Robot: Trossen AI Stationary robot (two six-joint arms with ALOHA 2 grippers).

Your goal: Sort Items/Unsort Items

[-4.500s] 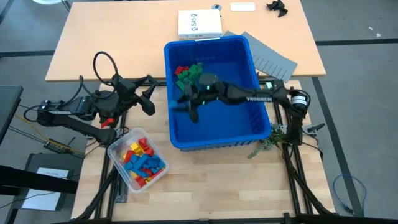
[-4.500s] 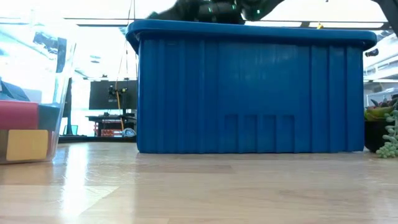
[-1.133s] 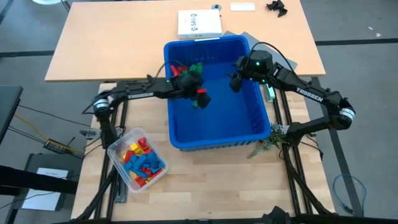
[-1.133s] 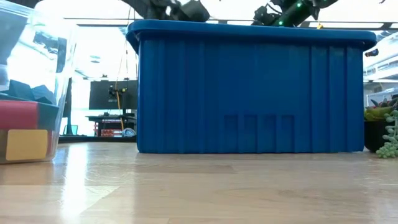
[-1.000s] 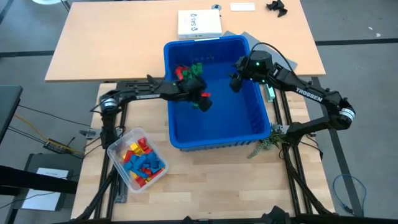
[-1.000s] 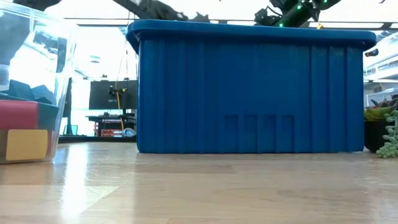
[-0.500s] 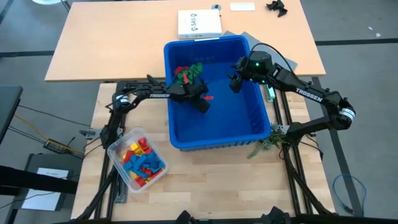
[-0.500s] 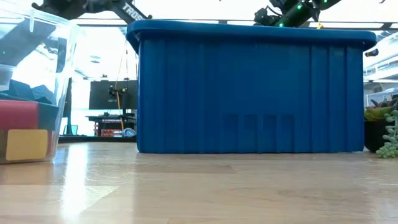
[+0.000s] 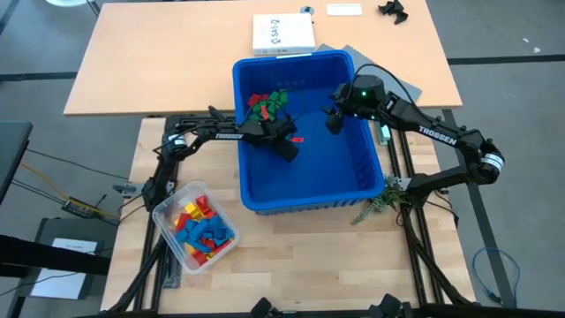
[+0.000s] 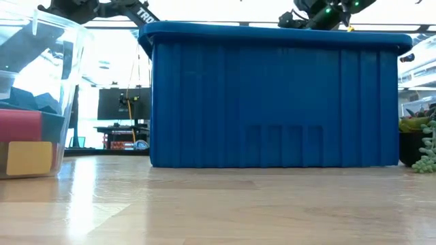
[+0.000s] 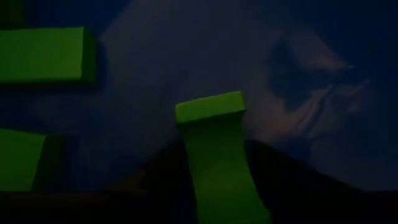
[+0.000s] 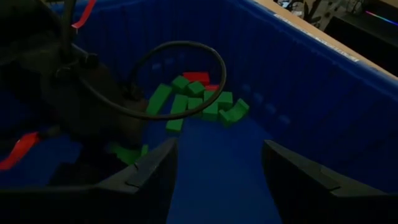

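The left end effector (image 9: pixel 287 146), low inside the bin (image 9: pixel 305 190), grips a green block (image 11: pixel 214 149), seemingly about to drop it beside the pile (image 9: pixel 265 103). The right end effector (image 12: pixel 217 171) hovers open, empty.

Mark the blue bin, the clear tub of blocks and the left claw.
blue bin (image 9: pixel 307 179), high view, bare floor.
clear tub of blocks (image 9: pixel 164 215), high view, rim.
left claw (image 9: pixel 288 147), high view, between its fingertips.

Left gripper (image 9: pixel 288 146) lowered, right gripper (image 9: pixel 334 119) raised, fingers (image 12: pixel 149 173) apart
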